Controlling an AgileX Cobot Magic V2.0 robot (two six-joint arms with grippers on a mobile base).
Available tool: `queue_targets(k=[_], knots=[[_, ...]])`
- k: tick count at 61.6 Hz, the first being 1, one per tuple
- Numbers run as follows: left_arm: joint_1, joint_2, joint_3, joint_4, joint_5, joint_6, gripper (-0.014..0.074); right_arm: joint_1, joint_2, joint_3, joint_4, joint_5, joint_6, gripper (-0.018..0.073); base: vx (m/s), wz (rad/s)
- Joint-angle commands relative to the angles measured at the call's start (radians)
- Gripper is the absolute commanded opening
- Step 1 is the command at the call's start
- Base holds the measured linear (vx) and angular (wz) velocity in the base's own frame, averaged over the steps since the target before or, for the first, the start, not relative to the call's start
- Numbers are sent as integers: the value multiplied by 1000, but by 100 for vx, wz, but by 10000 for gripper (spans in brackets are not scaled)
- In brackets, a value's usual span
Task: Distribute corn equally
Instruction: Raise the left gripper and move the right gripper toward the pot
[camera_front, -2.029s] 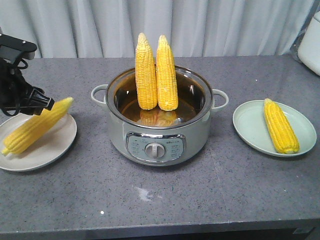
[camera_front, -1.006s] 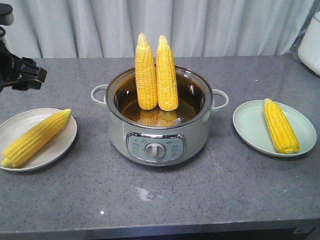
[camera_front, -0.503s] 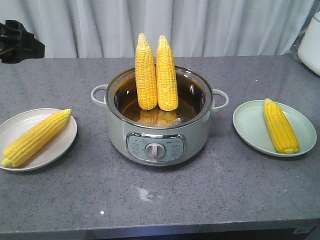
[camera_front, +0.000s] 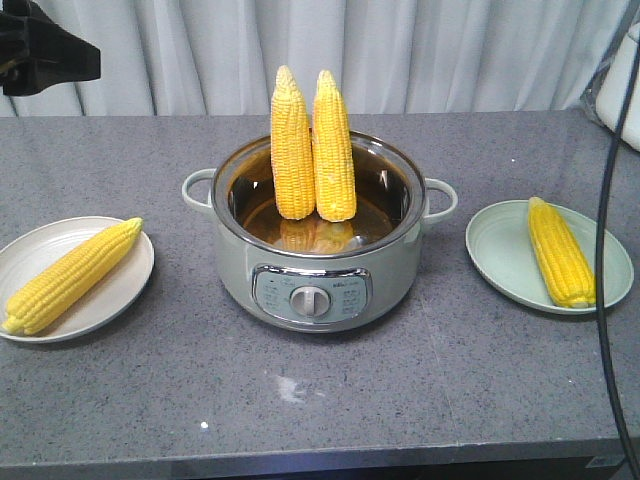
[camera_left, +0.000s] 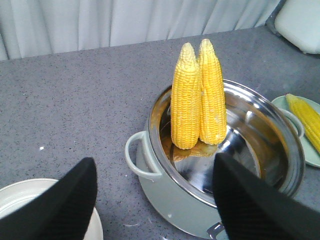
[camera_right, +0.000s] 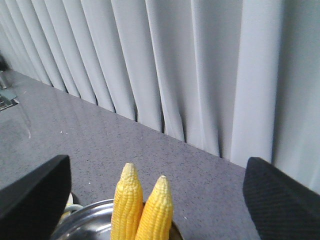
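A grey speckled stone countertop (camera_front: 320, 400) fills the scene, with a white pleated curtain (camera_front: 450, 50) hanging behind it.

At the far left we see a round cream plate (camera_front: 125, 285). It holds one yellow corn cob (camera_front: 70, 277), lying flat with its pale tip toward 2 o'clock and its base toward 8 o'clock. The black left gripper (camera_left: 153, 160) hangs in the air near this plate. Its own camera shows its two fingers spread wide with nothing between them, facing the pot.

In the centre stands a pale green electric cooking pot (camera_front: 315, 290) with a shiny steel inner bowl. Its handles are at 9 and 3 o'clock and its control dial is at 6 o'clock. Inside, toward 12 o'clock, the left upright cob (camera_front: 292, 150) and the right upright cob (camera_front: 333, 150) stand on end. Their tips point up and their sides touch.

The black right gripper (camera_right: 156, 161) is out of the front view, off to the right. Its fingers are also spread wide and empty, and its camera faces the curtain.

To the right sits a round pale green plate (camera_front: 495, 250). The fourth yellow cob (camera_front: 560, 255) lies flat on it, tip toward 12 o'clock. A thin black cable (camera_front: 603, 250) hangs across the front view, passing in front of this plate. A white appliance (camera_front: 625, 80) shows at the upper right edge.
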Motion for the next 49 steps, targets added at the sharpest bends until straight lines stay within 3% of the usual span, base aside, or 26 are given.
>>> queue_targets(k=[1, 9, 23, 35, 49], knots=[[-3, -29, -29, -36, -68, 0, 481, 49, 14, -127, 60, 7, -6, 666, 0, 0], [-3, -29, -29, -36, -65, 0, 481, 117, 108, -242, -25, -10, 25, 663, 0, 0], [-3, -29, -29, -36, -54, 0, 481, 203, 232, -275, -66, -21, -31, 654, 0, 0], [-3, -29, -29, -35, -53, 0, 481, 225, 281, -275, -80, -131, -58, 649, 0, 0], [-3, -27, -26, -35, -54, -1, 481, 225, 321, -275, -71, -137, -60, 642, 0, 0]])
